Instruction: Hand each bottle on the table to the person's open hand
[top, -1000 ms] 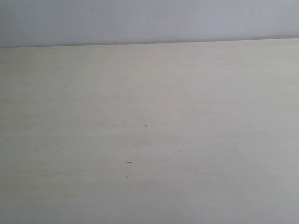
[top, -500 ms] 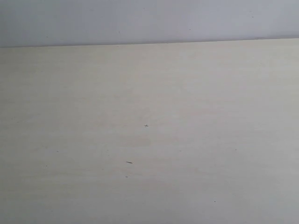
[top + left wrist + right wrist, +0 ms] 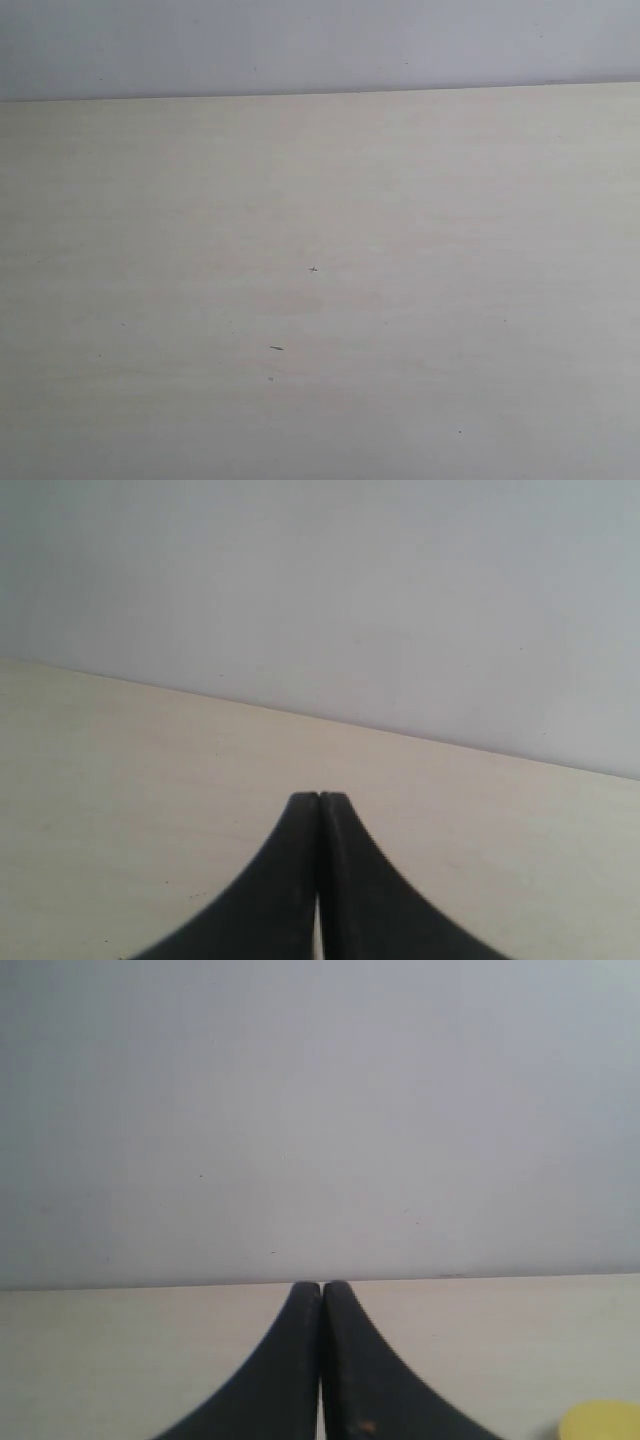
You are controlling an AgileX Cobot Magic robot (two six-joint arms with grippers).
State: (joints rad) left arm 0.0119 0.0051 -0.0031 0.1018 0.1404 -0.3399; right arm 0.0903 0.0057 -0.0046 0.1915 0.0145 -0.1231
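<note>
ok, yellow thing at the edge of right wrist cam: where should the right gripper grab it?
Can't pick a part yet: only a rounded yellow sliver shows, cut off by the frame edge. The right gripper is shut; open it and bring the whole thing into view before choosing a side.

Flat, diffuse light washes the table (image 3: 320, 200) pale; the exterior view is hazy, low in contrast, and slightly dimmer toward its lower corners. In the wrist views the left gripper (image 3: 319, 800) and right gripper (image 3: 321, 1288) are dark, soft-edged silhouettes, and a yellow shape (image 3: 600, 1422) is blurred.
</note>
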